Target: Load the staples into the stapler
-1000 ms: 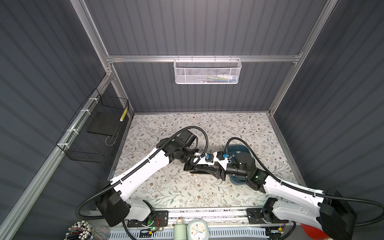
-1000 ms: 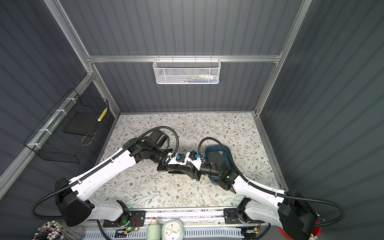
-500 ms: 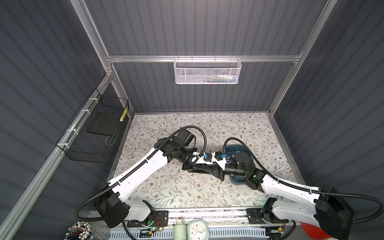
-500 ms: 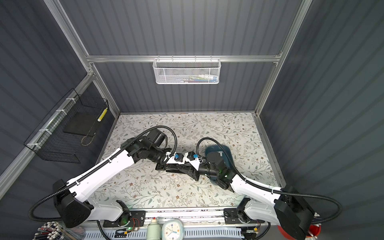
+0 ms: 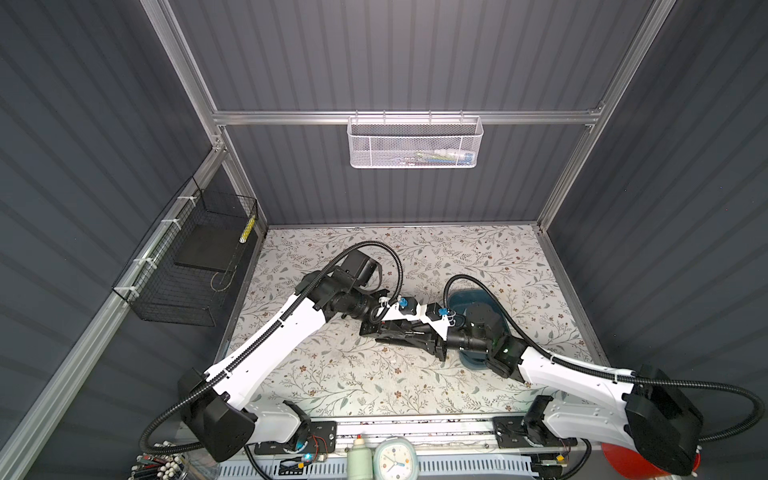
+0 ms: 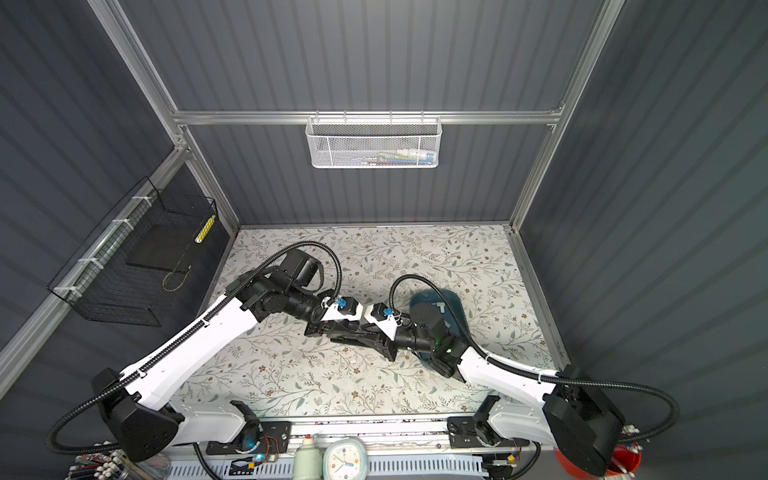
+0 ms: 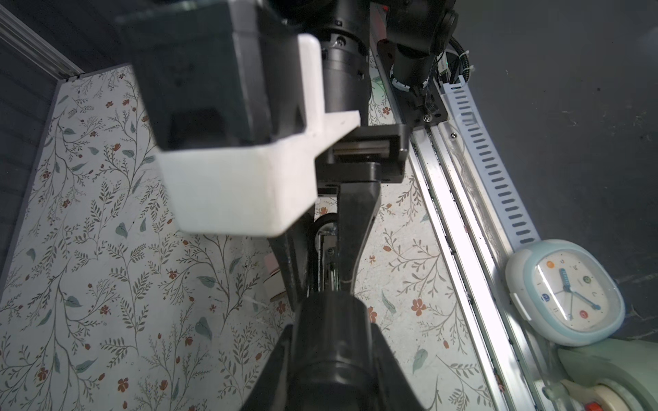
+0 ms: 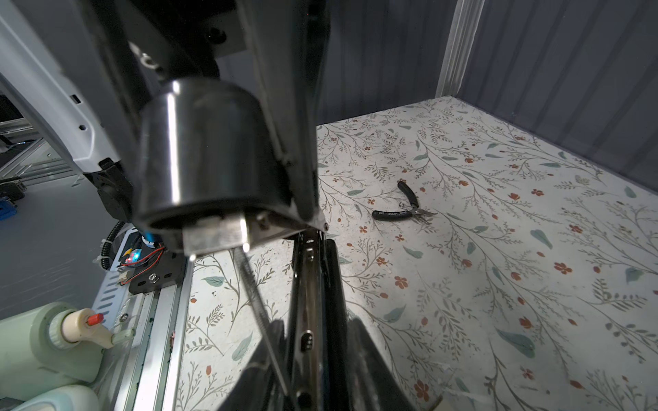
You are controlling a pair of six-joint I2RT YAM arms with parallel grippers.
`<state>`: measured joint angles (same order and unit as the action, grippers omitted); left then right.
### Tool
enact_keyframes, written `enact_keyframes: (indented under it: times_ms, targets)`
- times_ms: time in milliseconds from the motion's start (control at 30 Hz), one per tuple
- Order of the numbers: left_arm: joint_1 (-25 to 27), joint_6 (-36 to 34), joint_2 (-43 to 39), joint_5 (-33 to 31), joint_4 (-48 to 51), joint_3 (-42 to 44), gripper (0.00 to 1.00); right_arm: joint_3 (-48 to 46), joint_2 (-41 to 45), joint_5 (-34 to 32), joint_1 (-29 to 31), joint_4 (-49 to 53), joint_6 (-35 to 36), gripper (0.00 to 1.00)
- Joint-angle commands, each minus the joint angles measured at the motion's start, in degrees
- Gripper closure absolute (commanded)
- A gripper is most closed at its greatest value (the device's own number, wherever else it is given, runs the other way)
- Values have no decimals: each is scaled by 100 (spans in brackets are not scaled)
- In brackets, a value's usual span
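Cream tabletop [image 5: 332, 374] patterned with green leaves and rust flowers, black stapler [image 8: 311, 277], teal dish [image 5: 478, 297], white mesh basket [image 5: 415, 145]

In both top views the floral tabletop [image 5: 332, 374] is looked down on steeply from high above its 6 o'clock edge, from afar. The right wrist view is aimed close along the stapler [image 8: 308, 302] toward 10 o'clock; the left wrist view, equally close, toward 4 o'clock. The stapler is shared by all views.
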<state>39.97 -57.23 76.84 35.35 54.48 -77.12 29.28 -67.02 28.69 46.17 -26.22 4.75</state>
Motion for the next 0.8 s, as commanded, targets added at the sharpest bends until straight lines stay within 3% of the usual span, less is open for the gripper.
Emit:
enact_keyframes:
  times_ms: [0,100,233,433,567,767]
  targets:
    - [-9,-70,-64,741,124,-304,100,154,-115,-315,-5,164,97,65]
    - [-173,-51,-97,886,124,-339,100,216,-183,-392,-3,286,131,61]
    - [-323,-50,-142,945,118,-339,100,269,-240,-416,-4,420,180,62]
    - [-512,-88,-281,1098,121,-336,100,215,-197,-377,-13,326,159,79]
    - [-702,-85,-403,1308,46,-305,100,95,-91,-320,-12,96,94,99]
    - [-1068,229,-634,1630,-428,-148,100,-326,243,-302,-36,-599,-11,100]
